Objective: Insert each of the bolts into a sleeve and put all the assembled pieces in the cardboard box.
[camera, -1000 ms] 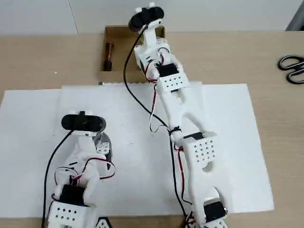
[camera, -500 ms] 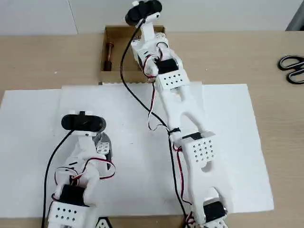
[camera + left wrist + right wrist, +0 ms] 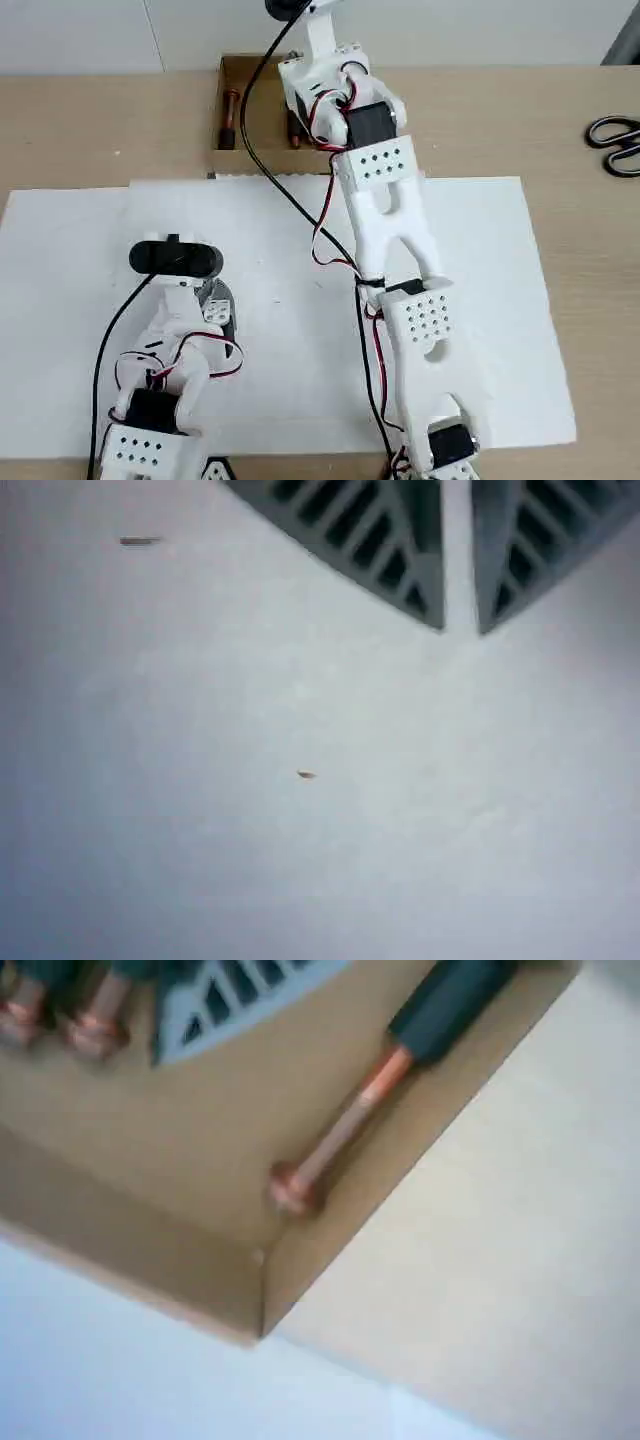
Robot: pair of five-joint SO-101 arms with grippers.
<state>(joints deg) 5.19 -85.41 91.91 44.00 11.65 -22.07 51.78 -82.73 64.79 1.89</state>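
Lying in the cardboard box [image 3: 200, 1290], a sleeved bolt [image 3: 370, 1090] hugs one wall.

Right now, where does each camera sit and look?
High view: fixed above, looking down on table, left arm, right arm, cardboard box.
Left wrist view: on left arm, facing white paper, left claw showing.
Right wrist view: on right arm, facing into the box, right claw showing.
Shared: high and right wrist views show the box.

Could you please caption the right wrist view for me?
A sleeved bolt lies inside the cardboard box, beside its wall.
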